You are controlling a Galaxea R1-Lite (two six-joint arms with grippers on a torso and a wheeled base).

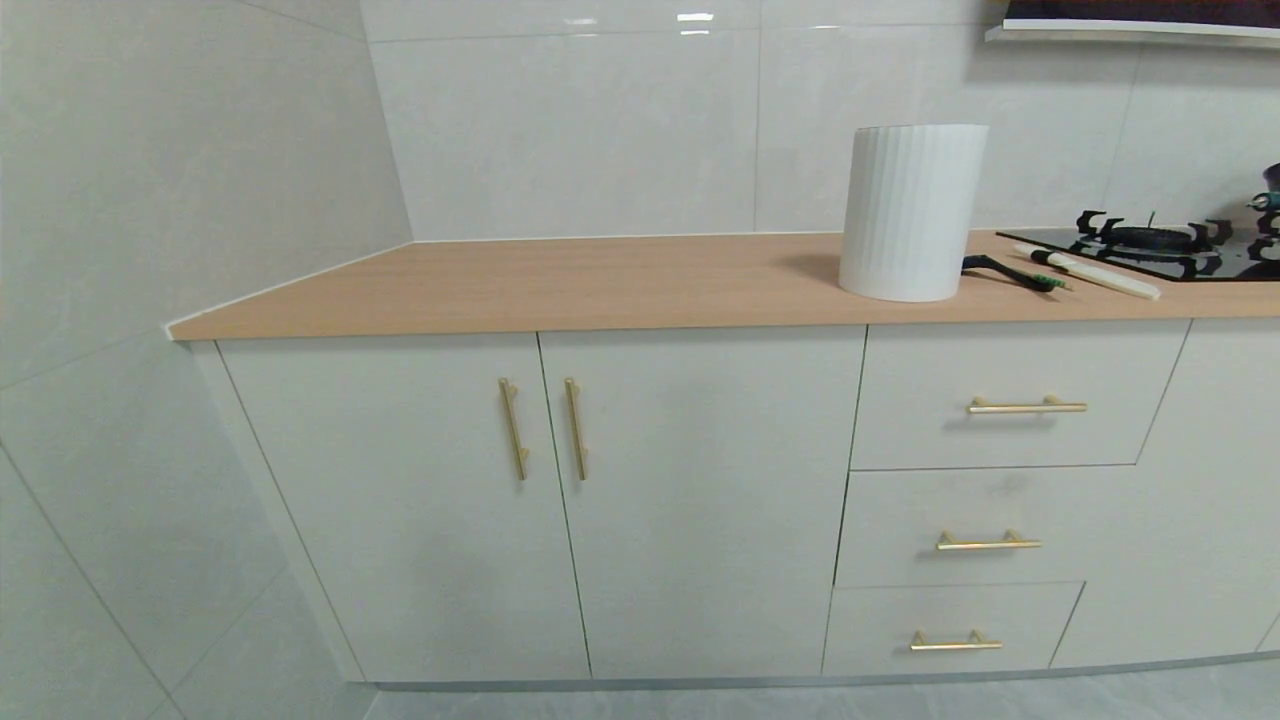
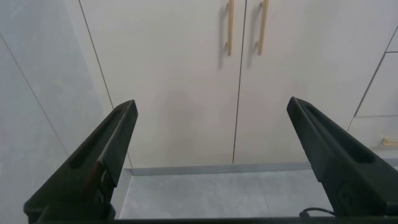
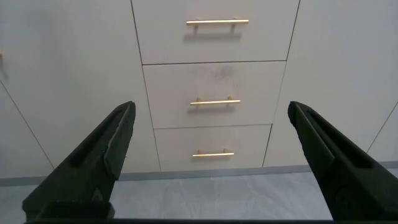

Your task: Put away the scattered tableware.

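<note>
**Kitchen desk with loose utensils beside a white holder; both end effectors open, low in front of the cabinets**

A wooden desk (image 1: 600, 280) runs from a tiled corner on the left to a black gas hob (image 1: 1150, 245) at the far right. Right of centre on it stands a tall white ribbed holder (image 1: 912, 212), upright. Just to its right, two utensils lie flat on the desk between the holder and the hob: a black-handled utensil (image 1: 1010, 270), whose left end is hidden behind the holder, and a longer cream-coloured utensil (image 1: 1095, 273) lying at a slant against the hob's edge. What kind of utensils they are cannot be told.

Below the desk, two pale cabinet doors (image 1: 400, 500) with upright gold handles sit on the left. Three stacked drawers (image 1: 1010, 395) with level gold handles sit on the right.

The left end effector (image 2: 211, 104) hangs with its two dark fingers spread wide and nothing between them, facing the cabinet doors above a grey floor (image 2: 217, 193). The right end effector (image 3: 211, 106) is likewise spread wide and empty, facing the drawers.
</note>
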